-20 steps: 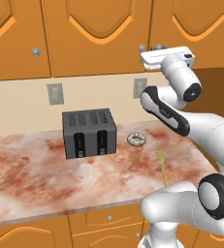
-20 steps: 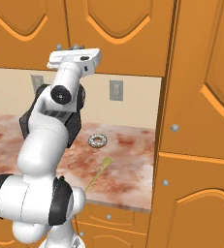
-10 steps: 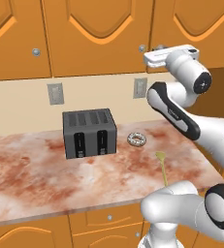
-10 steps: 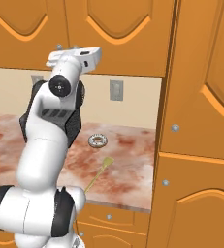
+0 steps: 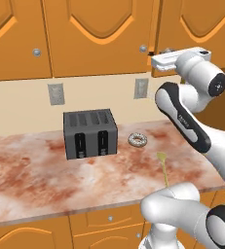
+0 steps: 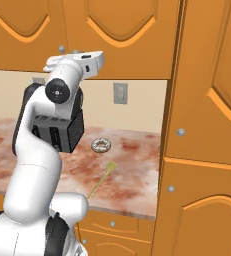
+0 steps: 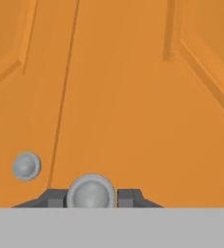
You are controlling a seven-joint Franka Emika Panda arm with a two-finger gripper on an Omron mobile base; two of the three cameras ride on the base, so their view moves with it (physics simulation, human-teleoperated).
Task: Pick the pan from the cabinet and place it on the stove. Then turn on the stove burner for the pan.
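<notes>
At the lower edge of the orange-brown wall cabinet point(image 5: 99, 34), the gripper point(image 7: 91, 197) was raised to the doors and closed on a small round silver knob point(image 7: 91, 192), which sat between its two dark finger tips point(image 7: 50, 197) in the hand view. A second knob point(image 7: 26, 166) lay just to the left in that view, across the seam between two doors. In the left base view the white hand point(image 5: 179, 57) reached level toward the cabinet's bottom corner, near the knob point(image 5: 143, 48) of the neighbouring door; in the right base view it point(image 6: 84, 61) stood just beside another knob point(image 6: 61, 49). The gripped cabinet door appeared slightly open, but the pan could not be clearly seen, and the stove was out of sight.

Below, on the reddish marbled countertop point(image 5: 31, 180), stood a dark grey toaster point(image 5: 89, 132) with two slots on its front. A ring-shaped doughnut point(image 5: 138, 140) lay near it to the right, apart from it, and a thin yellow-green utensil point(image 5: 163, 168) rested closer to the counter's front edge. Two grey wall outlets point(image 5: 55, 94) were set in the beige backsplash. A tall cabinet point(image 6: 207, 125) of the same wood rose at the counter's right end. No brand, label or writing was legible on any of these things.
</notes>
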